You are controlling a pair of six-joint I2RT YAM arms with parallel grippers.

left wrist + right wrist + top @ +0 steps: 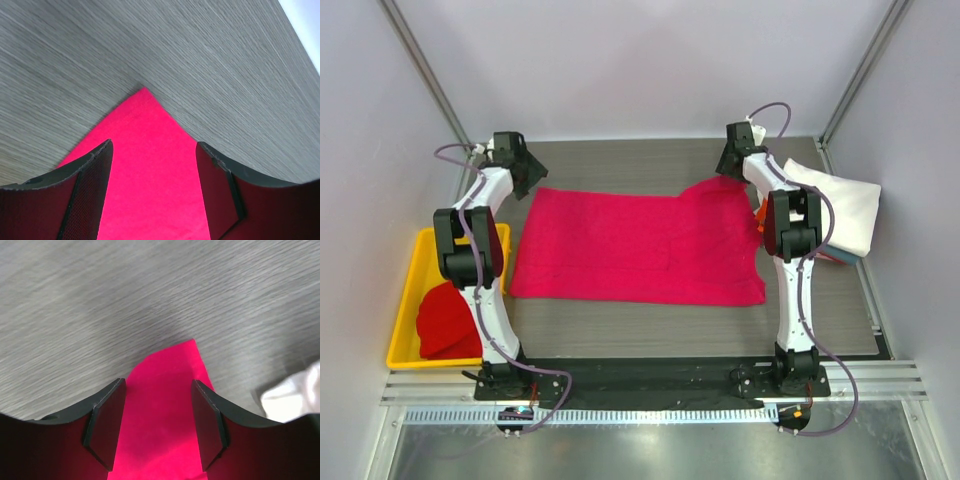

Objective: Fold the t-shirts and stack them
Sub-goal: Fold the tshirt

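Fingers (90,190) of the left end effector (154,146) stand wide apart, released, with nothing pinched. The far left corner of the magenta-pink t-shirt (150,195) lies flat on the bench (100,60) in the gap between them. The right end effector (157,384) is likewise spread and holds nothing. It straddles the shirt's far right corner, where the cloth narrows to a blunt tip. Seen from above, each arm reaches to one far corner of the shirt.

The magenta-pink t-shirt is spread across the middle of the bench as a wide rectangle. It is mostly smooth, with a slight rise and ripple at its far right corner. To the left of it sits a yellow tray (395,340) with a darker red t-shirt (445,320) bunched inside. To the right of it, close to its edge, a folded white t-shirt (835,205) rests on other cloth, with slivers of orange and light blue showing beneath.

The spread shirt looks light, thin and limp. It would likely sag from whatever points hold it, crease readily, and slip out of a shallow pinch. The best hold is probably at the two far corners, a little inside the edge, so that every layer is caught. Taken at both corners together, the far edge should travel evenly. Catching only the top layer would likely let the shirt open up.
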